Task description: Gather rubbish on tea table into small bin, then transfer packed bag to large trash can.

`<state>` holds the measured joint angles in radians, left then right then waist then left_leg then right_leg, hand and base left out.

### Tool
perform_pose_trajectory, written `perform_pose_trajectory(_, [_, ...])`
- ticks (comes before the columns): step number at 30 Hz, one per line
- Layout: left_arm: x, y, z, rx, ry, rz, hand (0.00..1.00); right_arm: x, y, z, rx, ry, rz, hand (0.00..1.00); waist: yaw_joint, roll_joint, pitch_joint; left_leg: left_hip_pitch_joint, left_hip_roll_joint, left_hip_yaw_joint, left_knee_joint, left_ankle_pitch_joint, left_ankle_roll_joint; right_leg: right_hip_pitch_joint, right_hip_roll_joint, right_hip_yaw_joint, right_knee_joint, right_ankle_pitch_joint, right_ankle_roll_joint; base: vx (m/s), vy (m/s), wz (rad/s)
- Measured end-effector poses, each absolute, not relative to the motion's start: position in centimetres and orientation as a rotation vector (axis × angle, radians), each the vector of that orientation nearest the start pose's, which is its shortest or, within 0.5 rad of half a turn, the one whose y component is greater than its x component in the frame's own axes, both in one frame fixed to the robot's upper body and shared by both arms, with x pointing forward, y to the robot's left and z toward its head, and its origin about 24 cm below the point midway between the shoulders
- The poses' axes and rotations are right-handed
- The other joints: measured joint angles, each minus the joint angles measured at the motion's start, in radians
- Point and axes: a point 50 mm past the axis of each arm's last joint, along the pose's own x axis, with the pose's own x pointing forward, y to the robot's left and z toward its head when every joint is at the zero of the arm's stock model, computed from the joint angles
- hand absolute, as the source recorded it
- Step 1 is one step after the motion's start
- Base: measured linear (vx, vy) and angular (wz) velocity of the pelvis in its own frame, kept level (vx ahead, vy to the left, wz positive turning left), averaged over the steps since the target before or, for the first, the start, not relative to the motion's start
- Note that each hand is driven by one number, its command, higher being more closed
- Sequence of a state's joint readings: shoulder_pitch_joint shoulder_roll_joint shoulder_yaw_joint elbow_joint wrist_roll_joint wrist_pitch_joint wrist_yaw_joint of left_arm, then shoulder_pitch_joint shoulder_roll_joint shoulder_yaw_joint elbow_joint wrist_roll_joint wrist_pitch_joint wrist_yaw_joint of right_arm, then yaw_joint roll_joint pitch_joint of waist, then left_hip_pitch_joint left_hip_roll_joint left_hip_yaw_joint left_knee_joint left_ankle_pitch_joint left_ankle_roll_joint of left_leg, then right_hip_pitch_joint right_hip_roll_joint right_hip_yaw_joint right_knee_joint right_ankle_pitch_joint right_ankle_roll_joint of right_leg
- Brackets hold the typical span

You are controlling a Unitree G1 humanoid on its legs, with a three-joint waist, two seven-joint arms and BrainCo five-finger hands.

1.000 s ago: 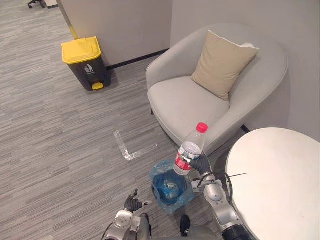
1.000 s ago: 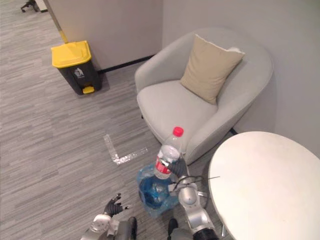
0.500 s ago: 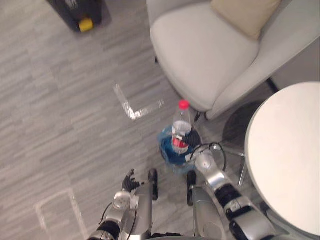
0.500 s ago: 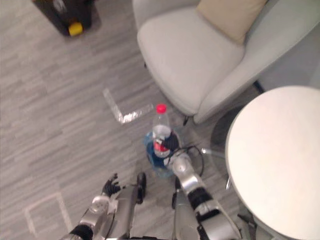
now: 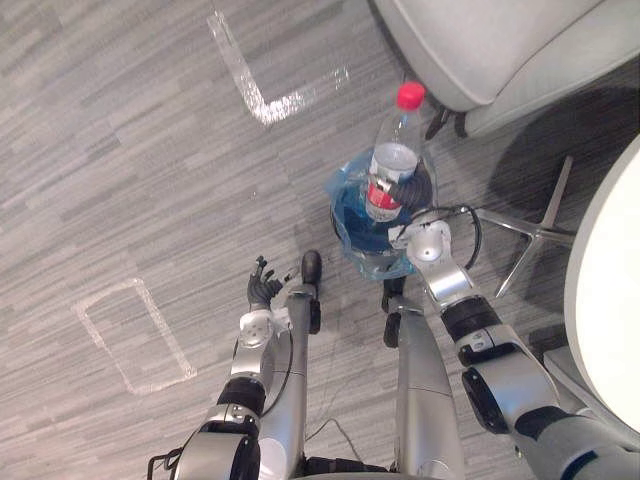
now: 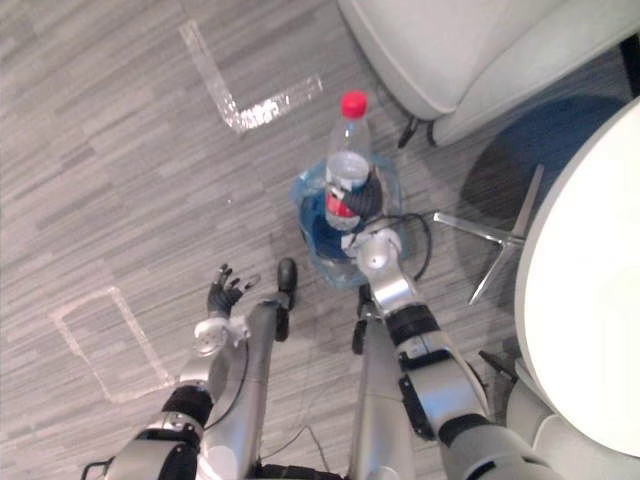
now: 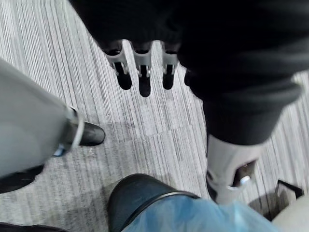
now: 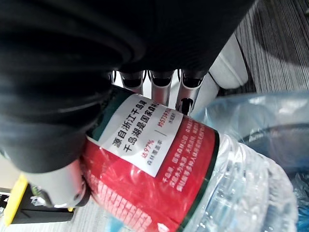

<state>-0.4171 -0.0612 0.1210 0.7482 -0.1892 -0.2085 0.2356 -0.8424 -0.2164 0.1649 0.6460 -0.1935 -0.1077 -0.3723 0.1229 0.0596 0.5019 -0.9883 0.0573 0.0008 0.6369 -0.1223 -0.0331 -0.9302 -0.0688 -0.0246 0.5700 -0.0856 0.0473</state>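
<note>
The right hand's fingers [image 8: 161, 83] are curled tight round the labelled middle of a clear plastic bottle [image 5: 392, 160]; the right hand [image 5: 410, 190] holds it upright, red cap on top, its lower end at the mouth of the small bin [image 7: 135, 191] lined with a blue bag [image 5: 345, 210]; the left hand [image 5: 262, 292] hangs low over the grey floor [image 5: 120, 180], fingers loosely spread and holding nothing; a grey armchair [image 5: 490, 40] stands just beyond the bin; a white round table [image 5: 615, 290] is to the right.
</note>
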Motion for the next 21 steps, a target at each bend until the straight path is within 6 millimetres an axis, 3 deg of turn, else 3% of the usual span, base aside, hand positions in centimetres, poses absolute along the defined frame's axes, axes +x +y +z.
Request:
perform_pose_trajectory(3, [31.4, 13.5, -0.1, -0.257, 0.18, 0.256, 0.0, 38.8, -12.7, 17.9, -0.457, -0.409, -0.164, 1.0, 0.008, -0.003, 0.006, -0.015, 0.001, 0.0, 0.0, 0.001, -0.002, -0.021, 0.001, 0.001, 0.009, -0.002, -0.003, 0.01, 0.002, 0.0])
perform_pose_trajectory(4, [31.4, 13.3, -0.1, -0.262, 0.18, 0.254, 0.0, 38.8, -12.7, 18.0, -0.456, -0.41, -0.165, 0.0, 0.011, -0.003, 0.006, -0.018, 0.001, 0.0, 0.0, 0.001, -0.002, -0.026, 0.001, 0.001, 0.014, -0.003, -0.005, 0.0, 0.0, 0.0])
perform_pose_trajectory(17, [31.4, 12.5, -0.5, -0.275, 0.204, 0.241, 0.0, 38.8, -12.2, 16.3, -0.451, -0.346, -0.182, 0.0, 0.016, -0.01, 0.001, -0.001, 0.012, 0.005, -0.001, 0.006, -0.008, -0.016, 0.009, 0.003, 0.02, -0.004, -0.013, 0.0, -0.001, -0.01])
perform_pose_trajectory(21, [31.7, 12.5, -0.2, -0.281, 0.194, 0.247, 0.0, 38.3, -11.8, 14.6, -0.533, -0.319, -0.163, 0.0, 0.015, -0.022, -0.007, 0.019, 0.022, 0.01, -0.004, 0.009, -0.014, -0.001, 0.018, 0.005, 0.018, 0.0, -0.019, -0.01, -0.021, -0.08])
